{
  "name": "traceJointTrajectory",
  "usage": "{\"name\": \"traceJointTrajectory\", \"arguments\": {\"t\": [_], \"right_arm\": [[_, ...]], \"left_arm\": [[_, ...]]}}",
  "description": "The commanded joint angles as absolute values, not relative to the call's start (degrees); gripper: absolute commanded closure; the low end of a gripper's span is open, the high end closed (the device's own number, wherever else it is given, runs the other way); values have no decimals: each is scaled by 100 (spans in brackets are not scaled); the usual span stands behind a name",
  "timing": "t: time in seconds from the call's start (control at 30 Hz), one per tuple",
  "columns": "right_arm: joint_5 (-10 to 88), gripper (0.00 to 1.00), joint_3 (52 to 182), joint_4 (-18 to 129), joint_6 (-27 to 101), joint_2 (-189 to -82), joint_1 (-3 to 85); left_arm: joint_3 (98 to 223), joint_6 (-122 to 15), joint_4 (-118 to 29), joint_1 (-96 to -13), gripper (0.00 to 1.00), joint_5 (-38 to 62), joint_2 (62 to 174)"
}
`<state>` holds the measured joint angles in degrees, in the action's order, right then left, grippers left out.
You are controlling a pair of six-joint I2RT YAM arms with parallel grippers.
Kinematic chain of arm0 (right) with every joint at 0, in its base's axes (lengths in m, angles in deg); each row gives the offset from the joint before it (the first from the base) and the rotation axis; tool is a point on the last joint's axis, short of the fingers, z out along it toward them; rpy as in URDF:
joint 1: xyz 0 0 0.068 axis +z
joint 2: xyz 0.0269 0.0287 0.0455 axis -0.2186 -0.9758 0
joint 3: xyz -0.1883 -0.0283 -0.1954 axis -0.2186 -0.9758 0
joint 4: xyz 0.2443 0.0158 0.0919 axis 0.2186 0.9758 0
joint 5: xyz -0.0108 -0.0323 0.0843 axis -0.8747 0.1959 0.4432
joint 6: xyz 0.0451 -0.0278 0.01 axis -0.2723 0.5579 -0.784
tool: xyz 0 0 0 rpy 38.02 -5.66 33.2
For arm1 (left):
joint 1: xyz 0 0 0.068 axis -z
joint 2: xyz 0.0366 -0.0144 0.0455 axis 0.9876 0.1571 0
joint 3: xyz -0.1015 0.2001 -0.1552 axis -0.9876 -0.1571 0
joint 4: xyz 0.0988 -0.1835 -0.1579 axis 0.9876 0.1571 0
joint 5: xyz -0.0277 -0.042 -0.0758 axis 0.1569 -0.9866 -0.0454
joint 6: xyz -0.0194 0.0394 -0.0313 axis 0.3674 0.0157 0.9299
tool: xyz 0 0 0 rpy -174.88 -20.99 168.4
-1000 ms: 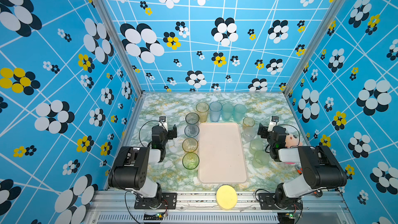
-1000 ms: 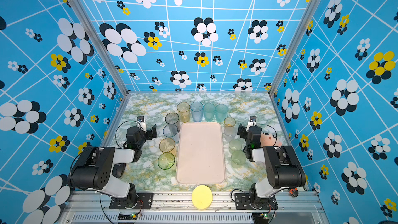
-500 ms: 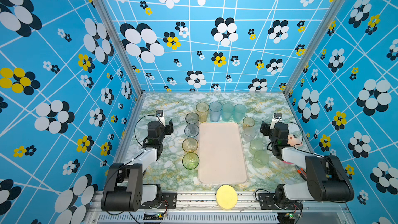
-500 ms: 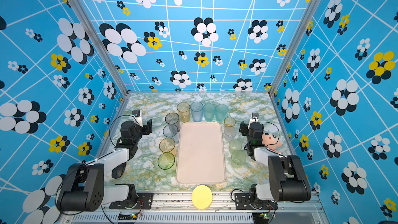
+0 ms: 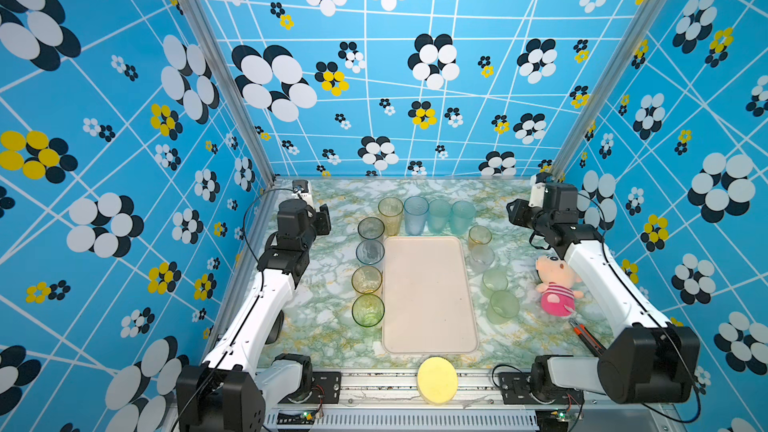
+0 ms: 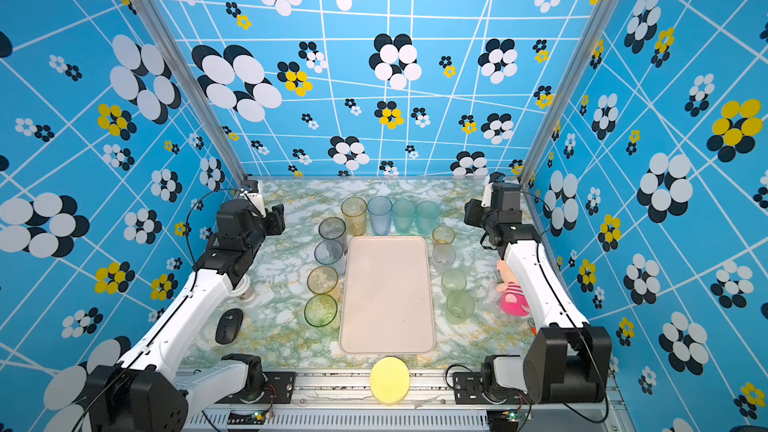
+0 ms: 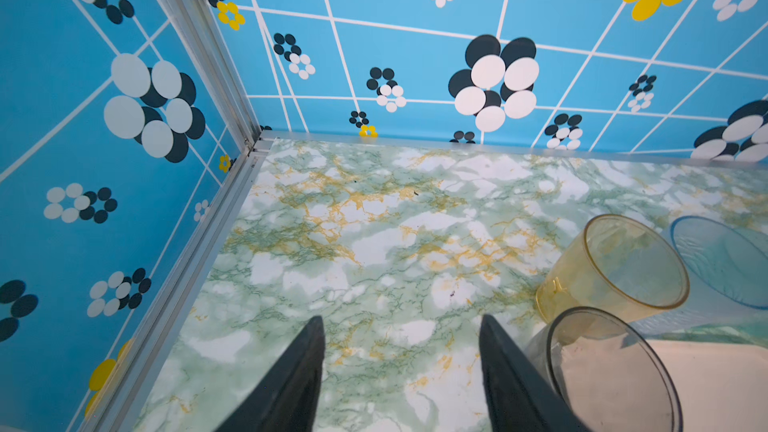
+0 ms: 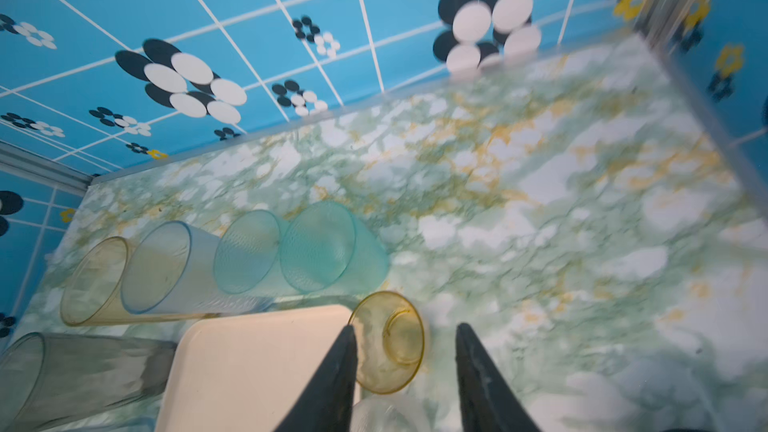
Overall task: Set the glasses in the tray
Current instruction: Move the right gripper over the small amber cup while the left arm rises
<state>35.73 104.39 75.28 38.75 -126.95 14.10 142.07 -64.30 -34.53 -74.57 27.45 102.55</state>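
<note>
The wide pinkish-cream rectangular tray [image 5: 428, 326] lies mid-table. The translucent tinted glasses [image 5: 368, 280] stand outside it on three sides. The wrist views show the left gripper [image 7: 399, 320] and right gripper [image 8: 406, 325] with jaws parted, clasping nothing. Only a top view catches a black computer mouse [image 6: 228, 326] beside the left arm.

No text, label, brand or number is legible; tiny white marks on the left arm [image 5: 257, 309] and right arm [image 5: 602, 284] are unreadable
</note>
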Motion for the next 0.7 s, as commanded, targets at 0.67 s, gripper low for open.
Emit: {"name": "traceJointTrajectory", "arguments": {"t": [0.67], "right_arm": [[3083,72,11534,9165,3483,-14532,1816]], "left_arm": [[15266,-6580,-2206,-6711,50,2758,11173]]}}
